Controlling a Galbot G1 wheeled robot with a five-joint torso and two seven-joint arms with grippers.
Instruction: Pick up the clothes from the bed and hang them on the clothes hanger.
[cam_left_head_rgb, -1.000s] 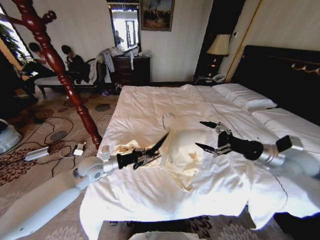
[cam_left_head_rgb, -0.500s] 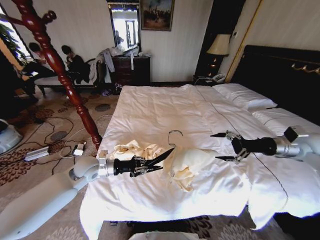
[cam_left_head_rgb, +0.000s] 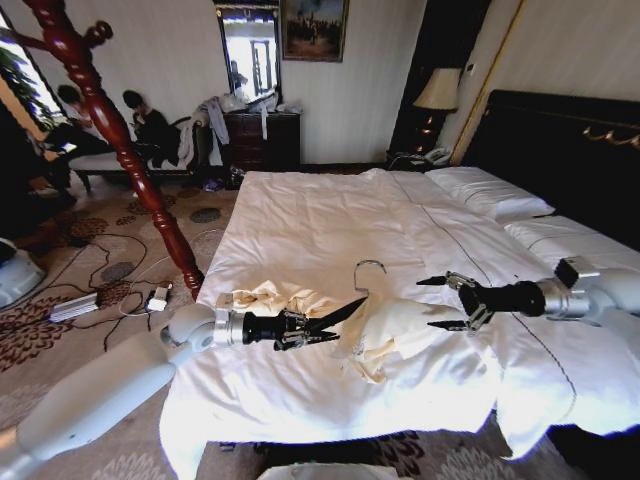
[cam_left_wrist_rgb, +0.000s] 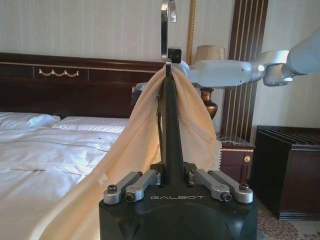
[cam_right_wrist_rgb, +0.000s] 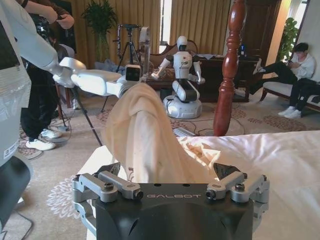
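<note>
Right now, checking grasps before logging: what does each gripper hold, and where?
Left gripper clamps the clothes hanger by the neck, just below the hook. Right gripper is open, holding nothing.

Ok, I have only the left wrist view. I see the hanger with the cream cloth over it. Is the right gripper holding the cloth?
Observer: No. The right gripper is open; the clothes only reach between its fingers.
Operator: Does the cloth hang free of the bed?
Observer: No. One crumpled part lies on the bed, beside the left gripper, which grips the clothes hanger.
Operator: Where is the coat stand?
Observer: The red-brown wooden stand is on the floor at the bed's side, on the robot's left.
</note>
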